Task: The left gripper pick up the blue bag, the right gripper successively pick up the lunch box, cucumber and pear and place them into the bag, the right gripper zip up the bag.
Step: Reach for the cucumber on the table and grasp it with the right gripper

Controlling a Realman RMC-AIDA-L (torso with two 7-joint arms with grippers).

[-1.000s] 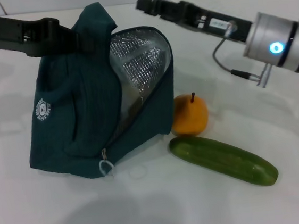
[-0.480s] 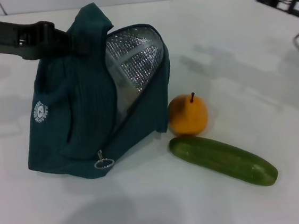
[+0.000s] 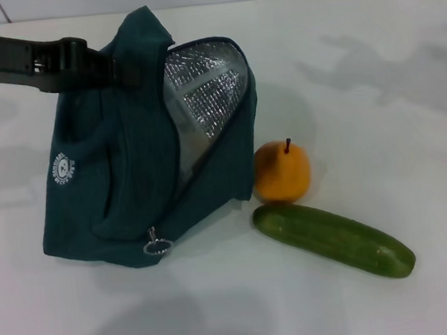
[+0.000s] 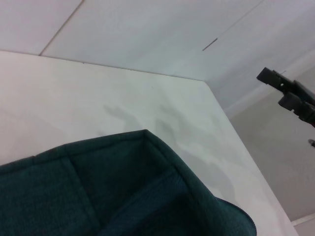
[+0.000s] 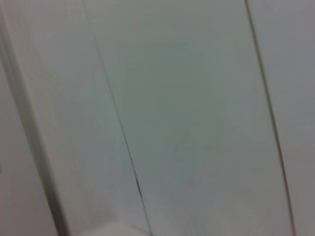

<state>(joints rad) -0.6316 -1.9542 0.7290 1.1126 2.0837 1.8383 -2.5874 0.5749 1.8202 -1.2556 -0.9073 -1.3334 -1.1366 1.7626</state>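
Desk [image 3: 414,155] carrying everything. Bag [image 3: 129,185] standing on desk, held by its top edge, mouth gaping toward pear and cucumber for easy loading. Left tool [image 3: 113,67] clamped on bag's top edge. Cucumber [image 3: 333,239] flat beside bag, pear [image 3: 281,171] touching it. Right tool open.

Setting: looks like a robot test lab or demo bay, not a home.
Tabletop [image 3: 414,155]: plain white, featureless, running to a straight far edge.
Walls [image 4: 162,29]: pale flat panels with thin dark seams (the right wrist view shows nothing but these).
Props: one blue bag [image 3: 120,170], pear [image 3: 281,171] and cucumber [image 3: 333,239], laid out alone like test items.
Rig: black robot arm [image 3: 28,60] reaching over the tabletop.
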